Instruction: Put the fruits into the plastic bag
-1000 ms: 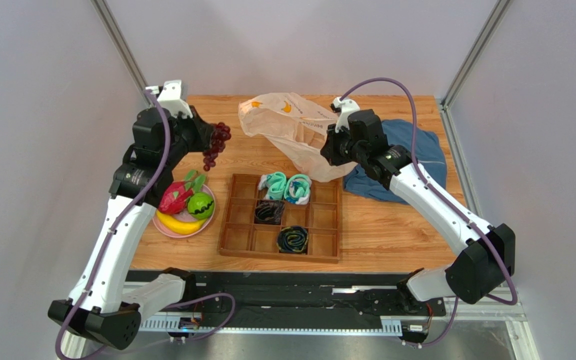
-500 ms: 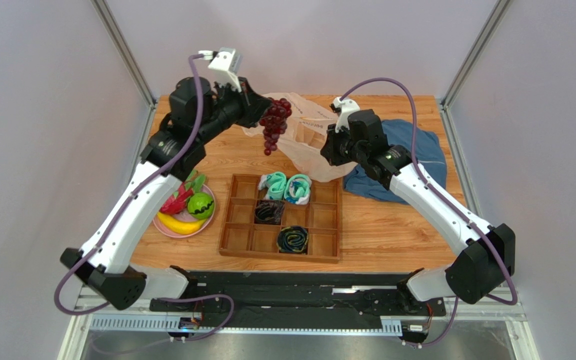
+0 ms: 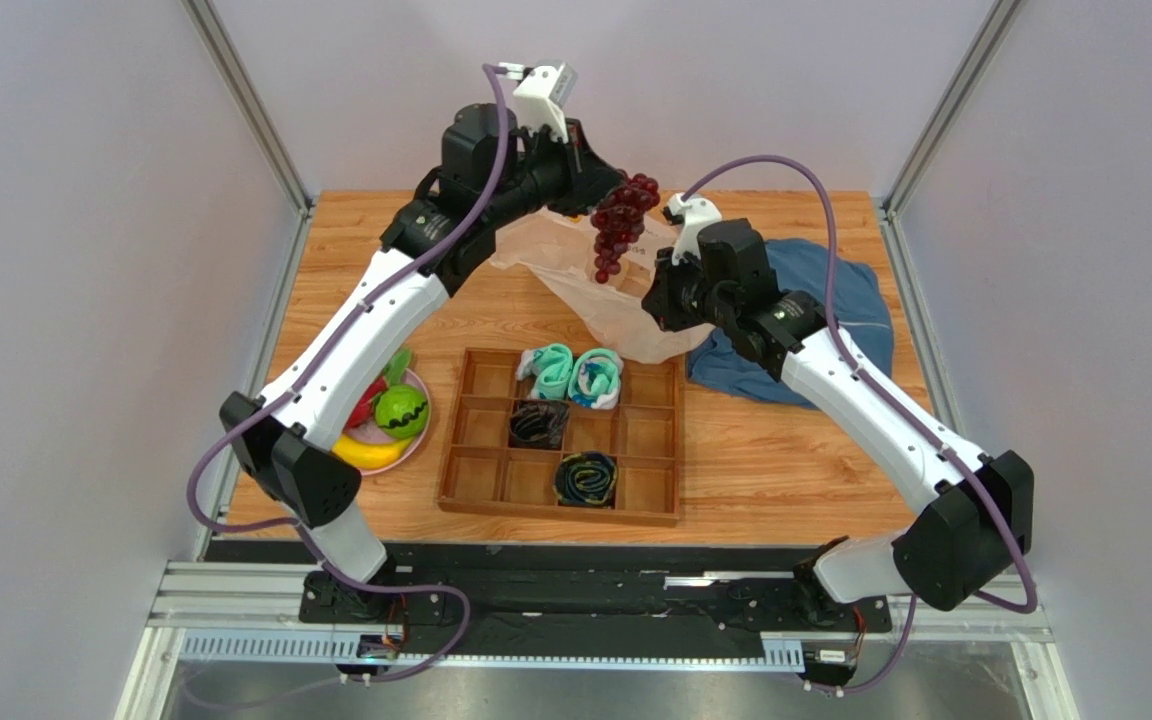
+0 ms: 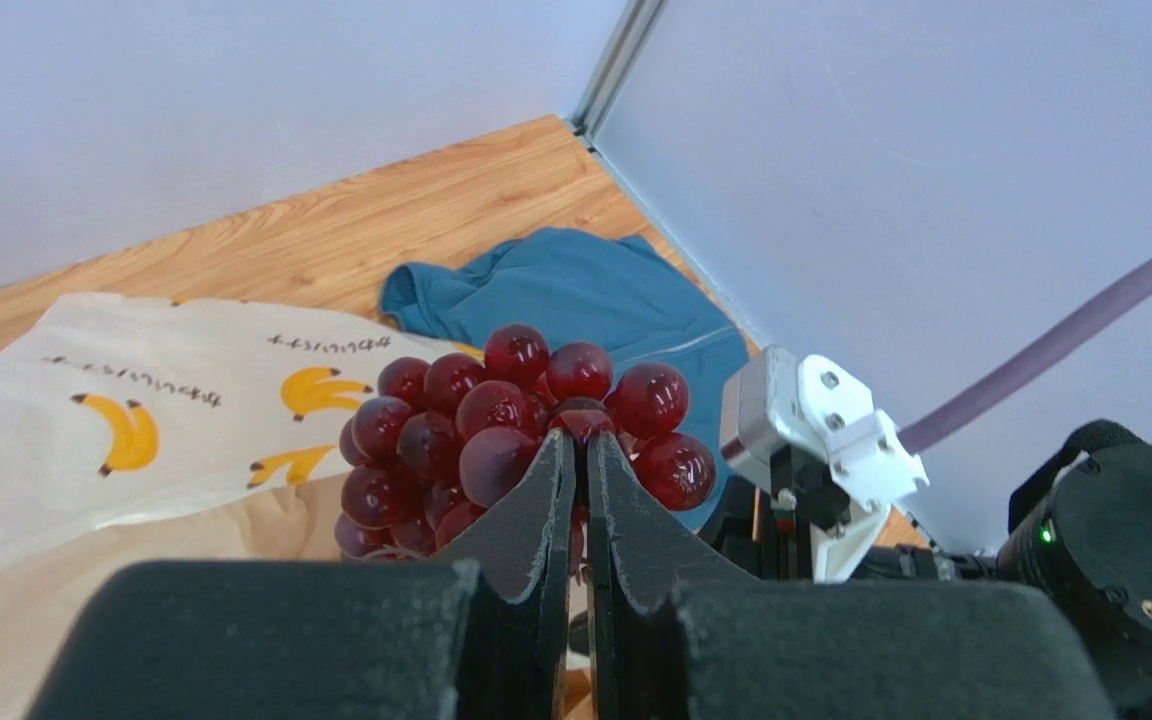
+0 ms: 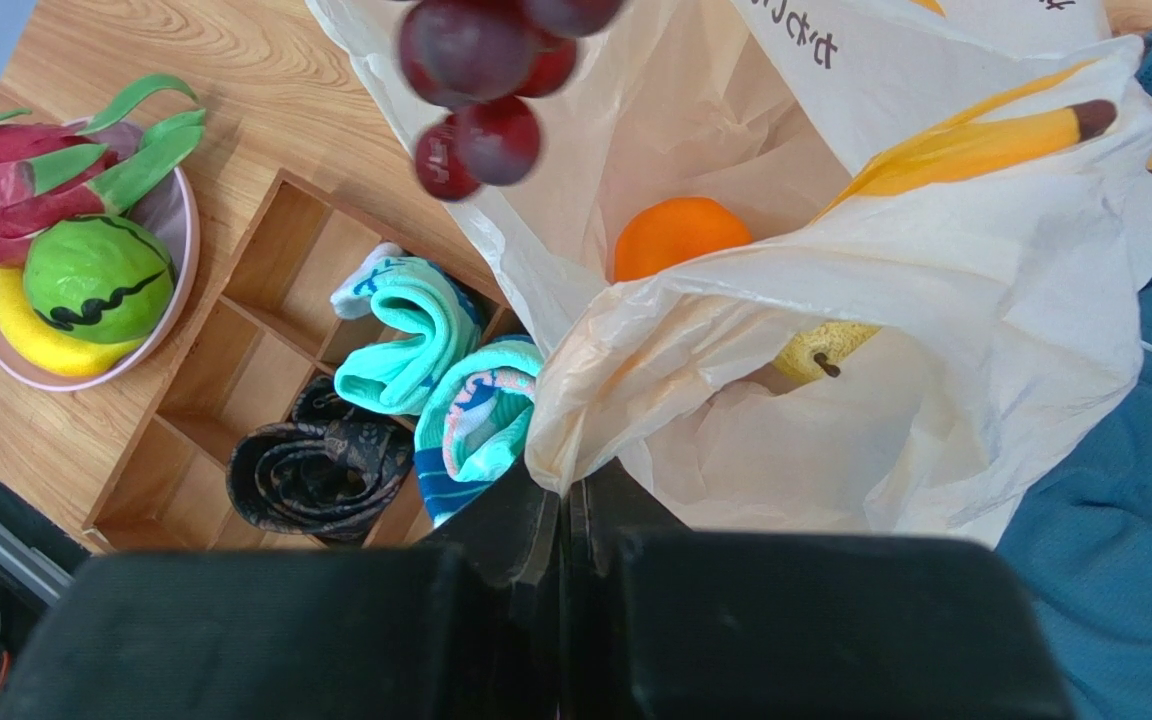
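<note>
The dark purple grapes (image 3: 620, 222) hang over the open mouth of the plastic bag (image 3: 555, 258), with my left gripper (image 3: 599, 183) shut on the top of the bunch (image 4: 507, 428). My right gripper (image 5: 567, 488) is shut on the bag's near rim (image 5: 642, 375) and holds it raised. Inside the bag lie an orange (image 5: 680, 237) and a yellow pear (image 5: 823, 353). On the pink plate (image 5: 177, 225) at the left sit the dragon fruit (image 5: 26, 165), the striped green melon (image 5: 94, 278) and the banana (image 5: 34, 338); my left arm partly hides them in the top view.
A wooden compartment tray (image 3: 470, 465) stands in the middle front, holding teal rolled socks (image 3: 575, 375) and dark ones (image 3: 585, 480). A blue garment (image 3: 838, 300) lies at the back right, under the bag's far side. Walls close in at the back and sides.
My left arm has carried the grapes from the table's back left, up and to the right, to above the bag's mouth. The right arm and the bag have not moved.
</note>
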Robot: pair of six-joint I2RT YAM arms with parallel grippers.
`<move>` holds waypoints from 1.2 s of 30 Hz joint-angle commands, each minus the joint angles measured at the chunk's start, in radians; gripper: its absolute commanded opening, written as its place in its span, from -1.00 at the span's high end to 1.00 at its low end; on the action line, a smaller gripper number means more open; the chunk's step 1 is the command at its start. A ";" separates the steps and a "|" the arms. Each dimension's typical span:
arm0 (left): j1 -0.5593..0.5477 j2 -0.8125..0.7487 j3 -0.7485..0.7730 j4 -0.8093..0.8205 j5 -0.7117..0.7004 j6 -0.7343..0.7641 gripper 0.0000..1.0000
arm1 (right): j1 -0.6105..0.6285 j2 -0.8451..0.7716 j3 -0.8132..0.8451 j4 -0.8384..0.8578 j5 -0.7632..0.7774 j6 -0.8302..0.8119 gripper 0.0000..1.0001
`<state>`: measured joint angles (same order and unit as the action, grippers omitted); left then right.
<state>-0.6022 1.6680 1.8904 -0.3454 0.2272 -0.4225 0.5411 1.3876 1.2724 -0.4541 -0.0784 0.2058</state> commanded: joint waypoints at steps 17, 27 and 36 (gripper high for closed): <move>-0.025 -0.017 -0.218 0.138 0.052 -0.022 0.82 | 0.003 -0.044 0.016 -0.001 0.046 -0.011 0.92; -0.031 0.105 -0.183 0.118 0.073 -0.018 0.82 | 0.002 -0.044 0.018 -0.006 0.043 -0.006 0.93; -0.036 0.237 -0.062 0.082 0.026 -0.033 0.76 | 0.003 -0.052 0.019 -0.015 0.045 -0.005 0.93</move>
<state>-0.6342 1.8801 1.7527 -0.2909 0.2665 -0.4446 0.5411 1.3697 1.2724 -0.4755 -0.0437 0.2054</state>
